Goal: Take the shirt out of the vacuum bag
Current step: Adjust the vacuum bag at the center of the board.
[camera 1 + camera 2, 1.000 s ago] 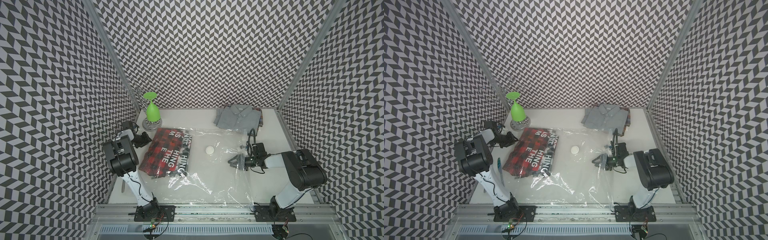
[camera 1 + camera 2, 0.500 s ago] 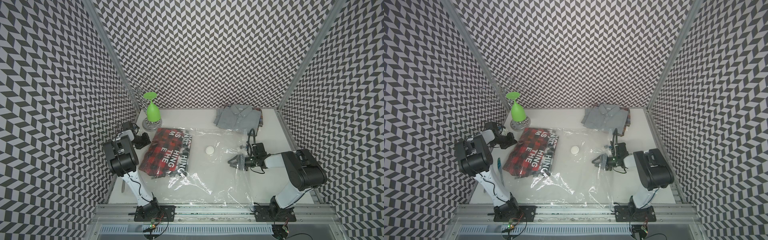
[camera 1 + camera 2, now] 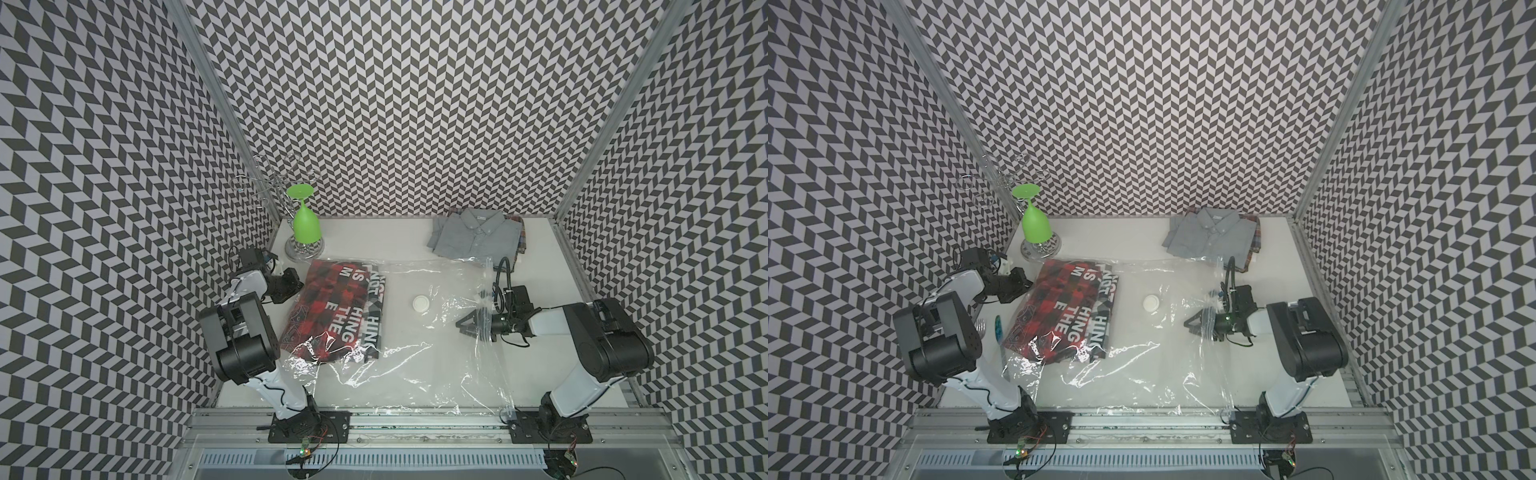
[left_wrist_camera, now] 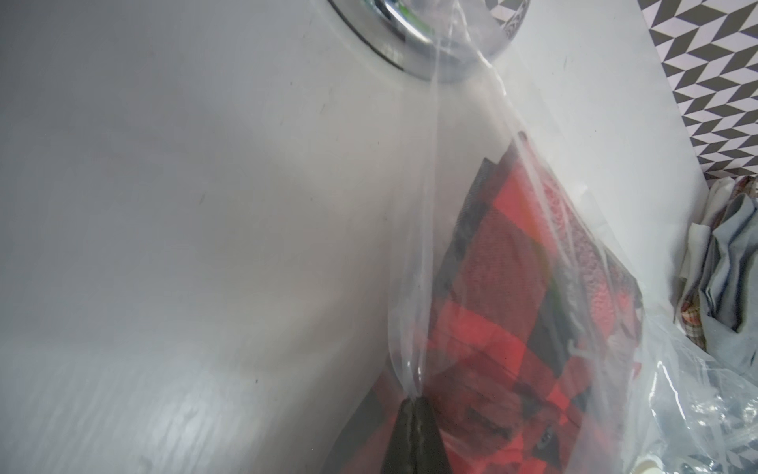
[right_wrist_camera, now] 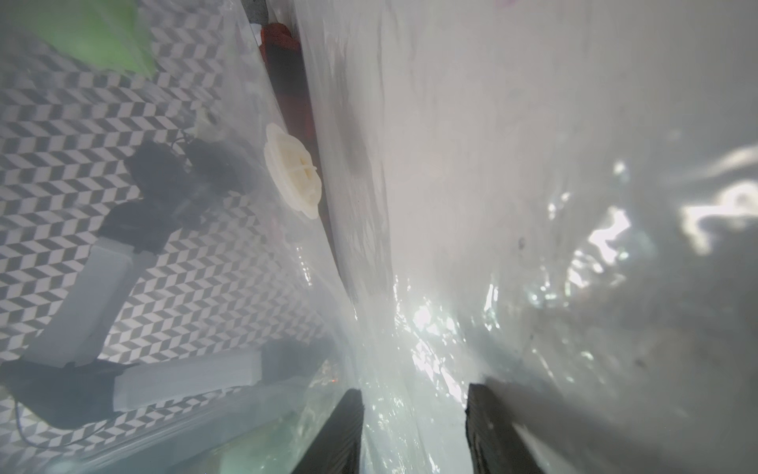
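The left tool point(image 4: 413, 412) has just closed, pinching a fold of the vacuum bag point(image 3: 415, 353) at its left edge. Only the left wrist view shows the film caught between the tips. The red plaid shirt point(image 3: 328, 299) still lies inside at that end, flat on the desk point(image 3: 557, 266), so the bag now looks anchored for pulling. The right tool point(image 3: 467, 326) stands half wide at the bag's right edge, with loose film between its jaws. Its wrist view shows the white valve point(image 5: 293, 172) from beneath, suggesting the tool is inside the mouth.
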Robot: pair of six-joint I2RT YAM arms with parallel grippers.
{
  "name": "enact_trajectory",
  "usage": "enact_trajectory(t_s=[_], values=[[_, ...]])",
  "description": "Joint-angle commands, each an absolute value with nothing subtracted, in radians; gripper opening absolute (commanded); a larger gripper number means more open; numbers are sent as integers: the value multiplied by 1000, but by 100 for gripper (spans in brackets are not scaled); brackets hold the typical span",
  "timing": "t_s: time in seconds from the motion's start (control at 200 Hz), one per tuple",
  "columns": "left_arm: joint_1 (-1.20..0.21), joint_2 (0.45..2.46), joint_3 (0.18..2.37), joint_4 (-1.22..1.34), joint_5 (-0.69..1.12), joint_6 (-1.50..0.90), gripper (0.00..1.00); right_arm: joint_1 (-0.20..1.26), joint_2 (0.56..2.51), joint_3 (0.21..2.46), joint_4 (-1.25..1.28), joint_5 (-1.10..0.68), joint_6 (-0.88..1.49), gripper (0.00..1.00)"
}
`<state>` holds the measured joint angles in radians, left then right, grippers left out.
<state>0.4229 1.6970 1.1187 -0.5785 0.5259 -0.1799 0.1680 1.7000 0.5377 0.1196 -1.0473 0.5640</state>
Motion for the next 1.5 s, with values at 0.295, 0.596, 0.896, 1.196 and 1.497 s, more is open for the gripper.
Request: enact_trajectory(t_s=[0.295,0.596,0.896,1.196,1.497], values=[[315,1430,1156,-641,587,-296,0,192,1680,568,160,-1060,576,44],[225,1271,1157,-733,563,-355,0,198,1683,619,166,-1058,603,44],[62,1259,1326,-629,578,-537,0,205,1716,653,209,-1052,633,46],[-9,1252,1448,-614,610,-625,0,200,1741,648,246,-1053,643,48],[-14,1229,1530,-599,676,-696,0,143,1736,631,221,-1056,611,52]])
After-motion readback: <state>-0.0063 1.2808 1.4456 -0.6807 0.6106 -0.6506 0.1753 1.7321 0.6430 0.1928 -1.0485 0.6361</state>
